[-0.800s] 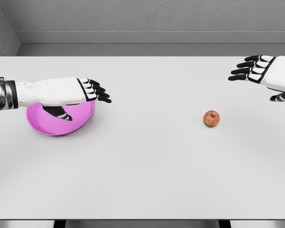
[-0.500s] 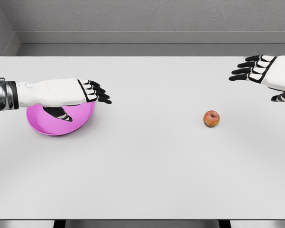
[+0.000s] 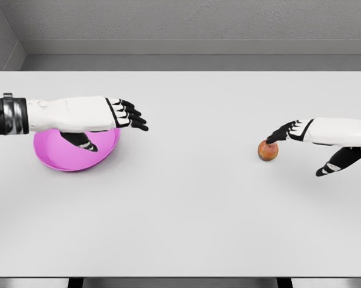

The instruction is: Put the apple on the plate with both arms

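Note:
A small red-and-yellow apple [image 3: 267, 150] rests on the white table [image 3: 186, 204], right of the middle. My right hand [image 3: 300, 147] has come down beside it: the black fingertips [image 3: 274, 138] reach the apple's top right side and the thumb hangs apart lower right, so the hand is open with nothing held. A pink plate [image 3: 72, 155] lies at the left of the table. My left hand [image 3: 117, 120] hovers flat over the plate's far rim with fingers stretched out to the right, open and empty, hiding part of the plate.
The table's back edge stops short of a grey wall. Only the plate and apple lie on the table, with a wide stretch of bare tabletop between them.
My right hand dropped from the far right corner down and left to the apple, its fingertips now at the fruit. The left hand slid slightly right and up over the plate.

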